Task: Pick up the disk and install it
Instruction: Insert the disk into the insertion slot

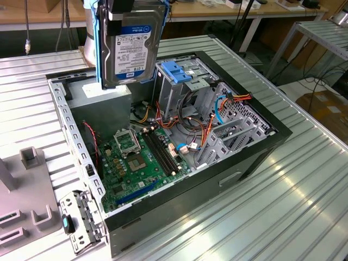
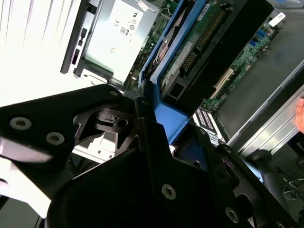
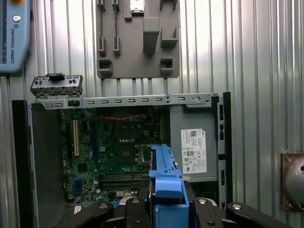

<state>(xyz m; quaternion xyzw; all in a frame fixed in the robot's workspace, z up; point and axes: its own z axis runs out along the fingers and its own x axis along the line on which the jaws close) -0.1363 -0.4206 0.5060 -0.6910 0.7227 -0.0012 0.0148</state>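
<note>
The disk (image 1: 130,46) hangs upright above the open computer case (image 1: 255,157), its label facing the exterior camera and blue rails along its sides. My gripper (image 1: 120,10) is shut on its upper end, at the top edge of the exterior view. In both wrist views the disk shows edge-on as a blue rail (image 3: 164,183), with its circuit-board underside (image 2: 183,52) showing in the second, between my black fingers (image 2: 142,118). It hovers over the grey power supply box (image 1: 103,100), to the exterior view's left of the drive cage with the blue latch (image 1: 176,70).
The motherboard (image 1: 136,157) and loose cables (image 1: 201,130) lie inside the case. A grey fixture plate (image 1: 22,201) and a metal bracket (image 1: 81,217) sit on the ribbed table at the exterior view's left. A pendant (image 3: 12,33) lies beside the fixture.
</note>
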